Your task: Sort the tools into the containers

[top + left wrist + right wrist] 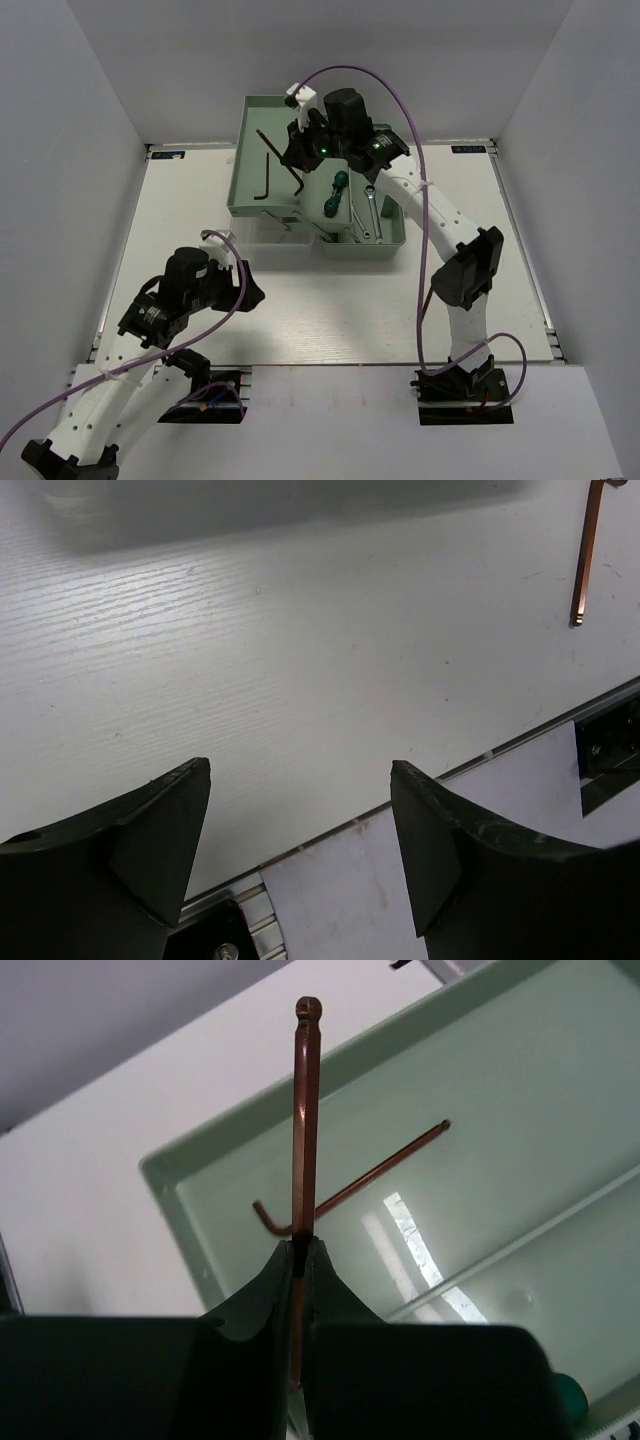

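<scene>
Clamping a hex key, right tool shows plainly wrist-side and from above; left tool gapes.

Reddish hex key upright, above mint tray

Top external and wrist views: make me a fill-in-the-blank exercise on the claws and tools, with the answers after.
1. The right claw is ____ on a reddish-brown hex key.
2. The left claw hangs ____ above the white table, holding nothing.
3. The two screwdrivers in the toolbox have ____ handles.
Missing words: shut; open; green.
</scene>
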Controlling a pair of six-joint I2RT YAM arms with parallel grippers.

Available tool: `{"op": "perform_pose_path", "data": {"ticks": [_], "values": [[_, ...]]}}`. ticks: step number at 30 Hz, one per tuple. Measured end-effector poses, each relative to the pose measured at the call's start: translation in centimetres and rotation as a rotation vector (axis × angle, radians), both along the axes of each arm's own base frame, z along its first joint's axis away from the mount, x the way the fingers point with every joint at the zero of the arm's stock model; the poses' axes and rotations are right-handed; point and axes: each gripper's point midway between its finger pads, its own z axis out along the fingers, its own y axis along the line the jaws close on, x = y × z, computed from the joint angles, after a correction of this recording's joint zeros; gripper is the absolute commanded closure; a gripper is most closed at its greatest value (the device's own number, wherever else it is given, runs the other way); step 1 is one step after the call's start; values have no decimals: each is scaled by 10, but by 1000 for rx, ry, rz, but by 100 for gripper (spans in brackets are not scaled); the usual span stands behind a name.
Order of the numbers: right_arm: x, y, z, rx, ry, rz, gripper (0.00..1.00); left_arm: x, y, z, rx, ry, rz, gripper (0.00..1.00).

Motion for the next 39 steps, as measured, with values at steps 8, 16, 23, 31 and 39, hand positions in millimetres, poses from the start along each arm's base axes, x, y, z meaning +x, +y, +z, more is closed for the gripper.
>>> {"op": "perform_pose_path", "data": {"ticks": [8,16,23,31,39], "values": [[32,17,-4,81,60,-172,100,0,0,1,-6,-1,3,14],[33,25,-42,26,104,-201,62,0,0,1,-7,-1,4,11],[26,5,-52,-45,94,-232,86,4,-1,-8,28,24,-7,34],[14,-171,15,-101,-80,-640,99,20,-6,-9,38,-11,-17,89],[-44,-337,-91,-353,143,-962,72,25,-1,-4,29,-80,10,20]]}}
